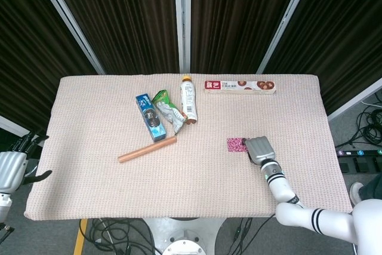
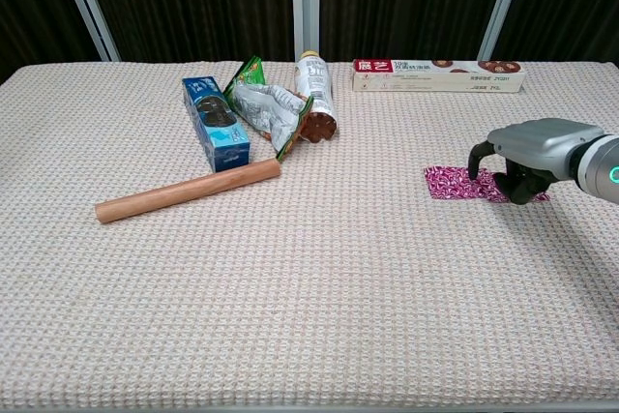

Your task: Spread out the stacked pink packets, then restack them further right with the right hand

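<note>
Chest view is showing the right hand [image 2: 517,157] arching over the right part of the pink packets [image 2: 447,183], fingertips [image 2: 475,163] curling down onto them; whether it is actually grasping them I cannot tell. The packets are lying flat on the table [image 2: 309,297], right of centre. In the head view the left hand [image 1: 13,166] is hanging off the table's left edge, fingers apart, holding nothing. A rolling pin [image 2: 189,191] is lying left of the packets; a blue box [image 2: 215,123], green bag [image 2: 269,108], bottle [image 2: 314,84] and long biscuit box [image 2: 437,74] are sitting further back.
</note>
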`<action>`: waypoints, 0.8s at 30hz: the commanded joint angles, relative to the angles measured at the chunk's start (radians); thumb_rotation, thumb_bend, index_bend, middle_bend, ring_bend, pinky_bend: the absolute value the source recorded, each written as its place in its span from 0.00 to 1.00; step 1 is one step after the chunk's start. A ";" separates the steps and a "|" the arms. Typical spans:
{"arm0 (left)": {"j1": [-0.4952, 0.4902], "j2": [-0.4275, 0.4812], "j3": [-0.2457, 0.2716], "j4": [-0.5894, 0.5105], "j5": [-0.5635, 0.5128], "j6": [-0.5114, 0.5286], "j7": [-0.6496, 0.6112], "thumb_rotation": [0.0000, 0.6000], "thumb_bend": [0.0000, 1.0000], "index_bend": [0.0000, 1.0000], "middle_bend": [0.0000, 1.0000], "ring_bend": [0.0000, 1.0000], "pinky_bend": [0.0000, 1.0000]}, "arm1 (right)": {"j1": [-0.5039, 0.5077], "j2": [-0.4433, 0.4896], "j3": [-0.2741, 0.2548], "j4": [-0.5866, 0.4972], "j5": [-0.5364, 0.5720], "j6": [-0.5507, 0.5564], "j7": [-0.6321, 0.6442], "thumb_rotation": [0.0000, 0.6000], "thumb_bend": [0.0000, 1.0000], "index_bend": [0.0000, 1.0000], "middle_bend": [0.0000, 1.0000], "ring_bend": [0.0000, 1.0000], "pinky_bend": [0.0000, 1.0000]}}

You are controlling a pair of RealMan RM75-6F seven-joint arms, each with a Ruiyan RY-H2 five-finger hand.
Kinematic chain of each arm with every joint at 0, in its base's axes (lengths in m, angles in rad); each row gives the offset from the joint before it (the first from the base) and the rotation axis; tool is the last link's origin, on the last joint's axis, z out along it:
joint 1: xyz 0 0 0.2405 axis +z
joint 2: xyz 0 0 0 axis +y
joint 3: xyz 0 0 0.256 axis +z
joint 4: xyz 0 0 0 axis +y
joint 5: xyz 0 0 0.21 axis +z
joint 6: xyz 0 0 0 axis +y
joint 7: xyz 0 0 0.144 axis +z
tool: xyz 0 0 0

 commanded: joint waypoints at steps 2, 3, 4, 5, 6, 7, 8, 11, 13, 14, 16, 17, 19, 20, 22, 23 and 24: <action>-0.002 -0.006 0.002 0.005 0.000 -0.007 -0.002 1.00 0.02 0.24 0.18 0.17 0.30 | 0.003 -0.004 -0.006 0.008 0.008 -0.002 -0.007 1.00 0.66 0.30 1.00 1.00 0.96; -0.003 -0.007 0.002 0.007 0.000 -0.007 -0.002 1.00 0.02 0.24 0.18 0.17 0.30 | 0.002 -0.003 -0.007 0.009 0.010 -0.002 -0.008 1.00 0.65 0.30 1.00 1.00 0.96; -0.003 -0.008 0.002 0.008 0.000 -0.007 -0.002 1.00 0.02 0.24 0.18 0.17 0.30 | 0.002 -0.002 -0.009 0.009 0.012 -0.002 -0.008 1.00 0.65 0.30 1.00 1.00 0.96; -0.003 -0.010 0.002 0.011 0.000 -0.007 -0.003 1.00 0.02 0.24 0.18 0.17 0.30 | 0.001 0.000 -0.010 0.011 0.015 -0.002 -0.009 1.00 0.65 0.30 1.00 1.00 0.96; -0.004 -0.011 0.001 0.013 -0.001 -0.008 -0.004 1.00 0.02 0.24 0.18 0.17 0.30 | 0.001 0.002 -0.012 0.013 0.017 -0.003 -0.009 1.00 0.66 0.30 1.00 1.00 0.96; -0.004 -0.012 0.001 0.015 -0.003 -0.010 -0.004 1.00 0.02 0.24 0.18 0.17 0.30 | 0.000 0.004 -0.014 0.015 0.020 -0.004 -0.009 1.00 0.66 0.30 1.00 1.00 0.96; -0.004 -0.012 0.001 0.018 -0.004 -0.012 -0.005 1.00 0.02 0.24 0.18 0.17 0.30 | -0.001 0.006 -0.016 0.018 0.023 -0.005 -0.009 1.00 0.66 0.30 1.00 1.00 0.96; -0.005 -0.014 0.000 0.023 -0.008 -0.016 -0.007 1.00 0.02 0.24 0.18 0.17 0.30 | -0.004 0.013 -0.018 0.022 0.027 -0.008 -0.004 1.00 0.66 0.30 1.00 1.00 0.96; -0.006 -0.016 -0.001 0.024 -0.009 -0.017 -0.006 1.00 0.02 0.24 0.18 0.17 0.30 | -0.006 0.018 -0.020 0.025 0.028 -0.009 0.000 1.00 0.66 0.31 1.00 1.00 0.96; -0.006 -0.017 -0.001 0.025 -0.009 -0.018 -0.006 1.00 0.02 0.24 0.18 0.17 0.30 | -0.007 0.020 -0.021 0.026 0.028 -0.010 0.000 1.00 0.66 0.31 1.00 1.00 0.96; -0.007 -0.017 -0.001 0.025 -0.009 -0.018 -0.005 1.00 0.02 0.24 0.18 0.17 0.30 | -0.007 0.025 -0.020 0.025 0.027 -0.011 0.005 1.00 0.65 0.31 1.00 1.00 0.96; -0.008 -0.017 -0.001 0.025 -0.008 -0.018 -0.005 1.00 0.02 0.24 0.18 0.17 0.30 | -0.008 0.026 -0.019 0.023 0.025 -0.011 0.008 1.00 0.66 0.31 1.00 1.00 0.96; -0.009 -0.017 -0.002 0.025 -0.007 -0.017 -0.003 1.00 0.02 0.24 0.18 0.17 0.30 | -0.007 0.028 -0.017 0.019 0.019 -0.010 0.013 1.00 0.66 0.31 1.00 1.00 0.96; -0.009 -0.017 -0.003 0.024 -0.008 -0.017 -0.003 1.00 0.02 0.24 0.18 0.17 0.30 | -0.006 0.027 -0.015 0.015 0.014 -0.009 0.015 1.00 0.66 0.30 1.00 1.00 0.96; -0.009 -0.016 -0.004 0.024 -0.008 -0.017 -0.004 1.00 0.02 0.24 0.18 0.17 0.30 | -0.004 0.024 -0.014 0.009 0.009 -0.007 0.016 1.00 0.66 0.30 1.00 1.00 0.96; -0.009 -0.016 -0.004 0.024 -0.009 -0.016 -0.004 1.00 0.02 0.24 0.18 0.17 0.30 | -0.002 0.020 -0.014 0.007 0.007 -0.008 0.014 1.00 0.66 0.31 1.00 1.00 0.96; -0.009 -0.015 -0.005 0.024 -0.009 -0.016 -0.005 1.00 0.02 0.24 0.18 0.17 0.30 | 0.000 0.016 -0.014 0.006 0.007 -0.008 0.012 1.00 0.65 0.30 1.00 1.00 0.96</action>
